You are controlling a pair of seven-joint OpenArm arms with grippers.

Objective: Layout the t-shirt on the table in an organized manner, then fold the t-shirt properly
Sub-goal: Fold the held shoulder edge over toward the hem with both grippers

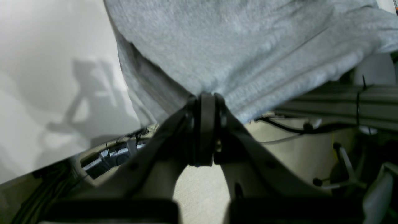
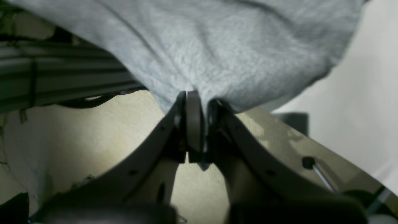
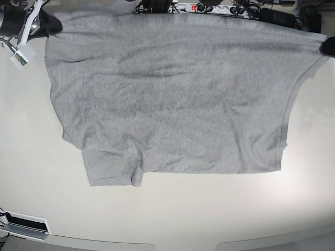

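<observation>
While I watched the base view, the heather-grey short-sleeved cotton t-shirt [image 3: 172, 99] was spread out with its far part held up in the air by both grippers and only its near part on the smooth, glossy off-white worktop [image 3: 172, 214], its plain side up with no lettering showing. Its far edge hung in the air at twelve o'clock, stretched between the two arms. One short sleeve [image 3: 112, 167] stuck out toward seven o'clock, and the fabric showed soft creases across the chest.

The right gripper [image 2: 196, 95] sat at the shirt's corner near ten o'clock in the base view. From its wrist camera I saw its jaws clenched on a pinch of the grey fabric, which bunched into folds right where they met. The left gripper [image 1: 205, 96] held the opposite corner near two o'clock, where only a dark tip [image 3: 328, 46] showed at the frame's edge. Its wrist camera showed its jaws pressed together on the cloth as well, the fabric fanning away from the pinch and draping past the worktop's edge.

Behind the far edge I could make out a white power strip [image 3: 209, 8] and a tangle of dark cables [image 3: 152, 6]. Below the held cloth, both wrist views showed a pale floor [image 1: 199, 193] and a grey metal rail [image 1: 335, 105].
</observation>
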